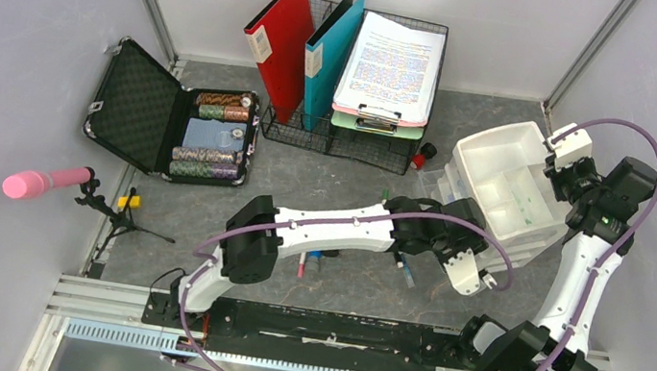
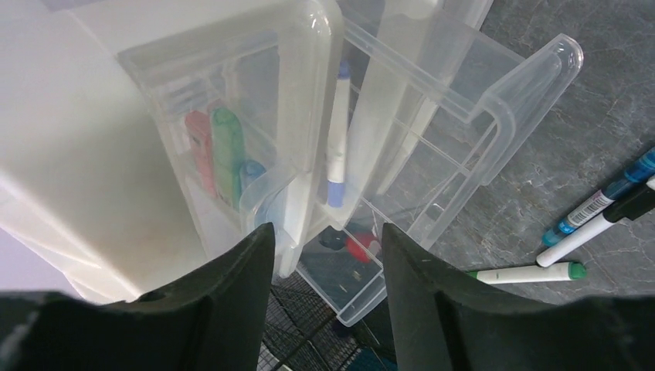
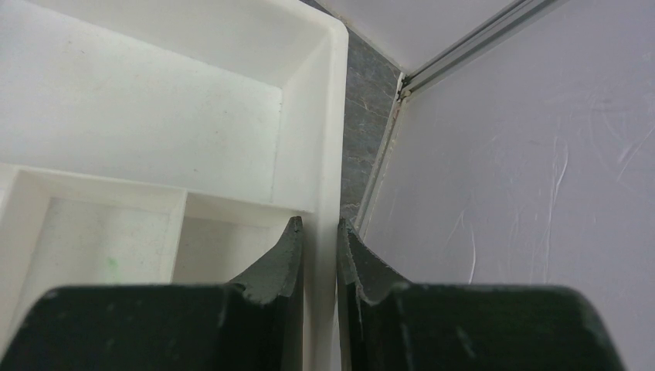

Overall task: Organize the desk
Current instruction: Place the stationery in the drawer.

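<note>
Bare tabletop [image 1: 325, 180] lay free at frame centre, between the black case [image 1: 132, 105] at left and the white organiser [image 1: 488, 164] at right. The wire rack [image 1: 369, 148] blocked the upper centre; loose markers [image 1: 303, 264] cluttered the lower centre.

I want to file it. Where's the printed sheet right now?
In the top view the printed sheet lies on the clipboards atop the black wire rack at the back, just right of the teal folder.

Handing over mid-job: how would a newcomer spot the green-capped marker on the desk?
Find the white drawer unit on the right of the desk, one clear drawer pulled open. Beside that drawer three markers lie on the stone top. The green-capped marker has a white barrel; its neighbours are a blue marker and a black-capped marker.
</note>
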